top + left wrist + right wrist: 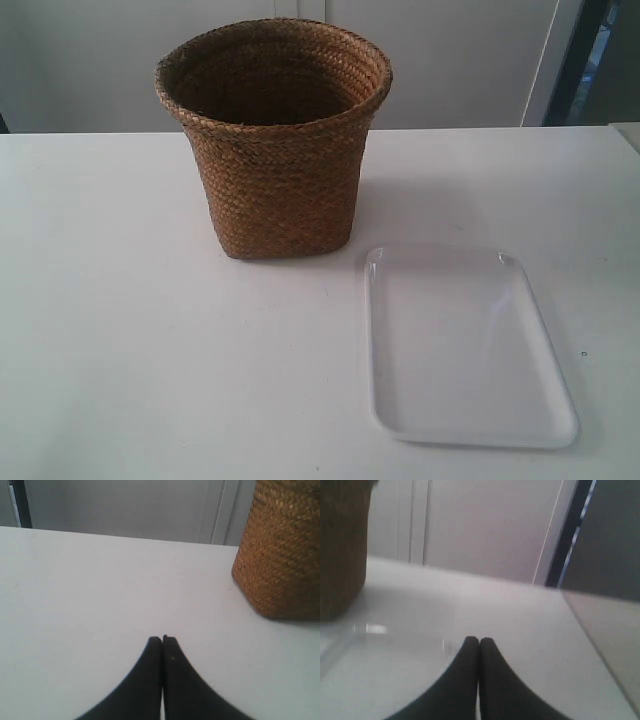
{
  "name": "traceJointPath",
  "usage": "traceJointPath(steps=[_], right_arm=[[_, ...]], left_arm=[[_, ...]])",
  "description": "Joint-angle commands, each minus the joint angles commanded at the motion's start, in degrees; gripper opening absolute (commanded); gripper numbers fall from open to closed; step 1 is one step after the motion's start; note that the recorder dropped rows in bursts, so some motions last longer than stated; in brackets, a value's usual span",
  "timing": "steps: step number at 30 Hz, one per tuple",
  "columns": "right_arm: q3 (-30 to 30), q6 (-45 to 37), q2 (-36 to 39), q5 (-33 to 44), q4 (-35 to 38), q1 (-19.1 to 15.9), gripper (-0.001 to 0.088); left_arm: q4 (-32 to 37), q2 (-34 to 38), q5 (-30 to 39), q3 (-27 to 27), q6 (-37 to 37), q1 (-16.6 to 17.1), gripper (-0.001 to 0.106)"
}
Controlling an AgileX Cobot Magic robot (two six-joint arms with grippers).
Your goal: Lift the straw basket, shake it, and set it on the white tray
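Observation:
The straw basket [273, 140] stands upright on the white table, brown and braided, with a flared round rim and a dark inside. Close to its base lies the white tray [462, 345], flat and glossy, nearer the table's front. No arm shows in the exterior view. In the left wrist view my left gripper [162, 639] is shut with nothing in it, over bare table, well apart from the basket's side [282, 550]. My right gripper [479, 640] is also shut on nothing. It hangs in front of the tray's glossy surface [365, 665], with the basket [342, 550] blurred at the frame's edge.
The white table [110, 330] stretches wide around both objects. Behind it runs a pale wall with panel seams [480, 60] and a dark vertical strip [590, 55]. The table's far edge [120, 534] shows in the left wrist view.

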Motion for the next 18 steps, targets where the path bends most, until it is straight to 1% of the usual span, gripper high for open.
traceJointPath(steps=[2,4,6,12,14,15,18], right_arm=[[0.00,0.00,0.00,-5.73,0.00,0.00,0.0000],[0.00,0.00,0.00,-9.48,0.00,0.00,0.0000],[0.00,0.00,0.00,-11.10,0.00,0.00,0.0000],[0.00,-0.10,0.00,-11.20,0.00,0.00,0.0000],[0.00,-0.06,0.00,-15.45,0.00,0.00,0.0000],[0.00,0.11,0.00,-18.40,0.00,0.00,0.0000],[0.00,0.11,0.00,-20.30,0.00,0.00,0.0000]], left_arm=[[0.00,0.00,-1.75,0.00,0.00,0.00,0.000],[0.00,0.00,-3.93,0.00,0.00,0.00,0.000],[0.00,0.00,-5.17,0.00,0.00,0.00,0.000],[0.00,0.00,-6.62,0.00,-0.63,0.00,0.000],[0.00,0.00,-6.85,0.00,-2.32,0.00,0.000],[0.00,0.00,-8.10,0.00,-3.37,0.00,0.000],[0.00,0.00,-12.74,0.00,-3.37,0.00,0.000]])
